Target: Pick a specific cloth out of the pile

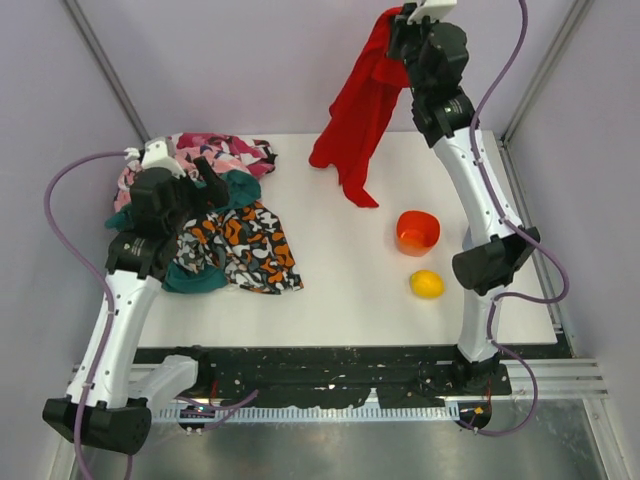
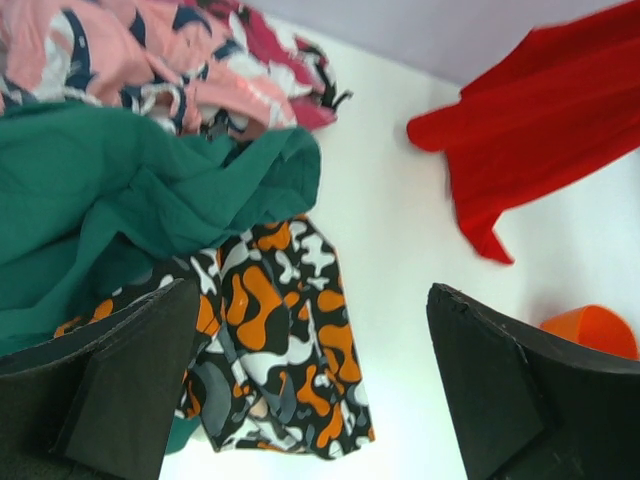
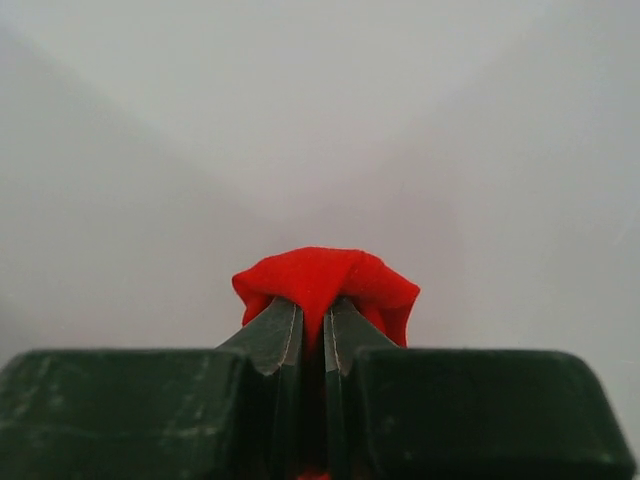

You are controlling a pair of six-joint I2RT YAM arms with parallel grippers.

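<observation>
The plain red cloth (image 1: 358, 115) hangs from my right gripper (image 1: 398, 30), held high at the back of the table, its lower end touching or just above the white tabletop. In the right wrist view the jaws (image 3: 312, 318) are shut on a fold of the red cloth (image 3: 325, 275). The pile (image 1: 215, 215) of pink bird-print, teal and black-orange-white cloths lies at the left. My left gripper (image 1: 205, 178) hovers over the pile, open and empty. In the left wrist view its fingers (image 2: 120, 380) flank the patterned cloth (image 2: 280, 340), and the red cloth (image 2: 545, 130) shows at upper right.
A small red-orange bowl (image 1: 417, 231) and a yellow lemon-like fruit (image 1: 426, 284) sit on the white table (image 1: 340, 290) at the right, near my right arm. The bowl's rim also shows in the left wrist view (image 2: 590, 328). Walls close in at the back and sides.
</observation>
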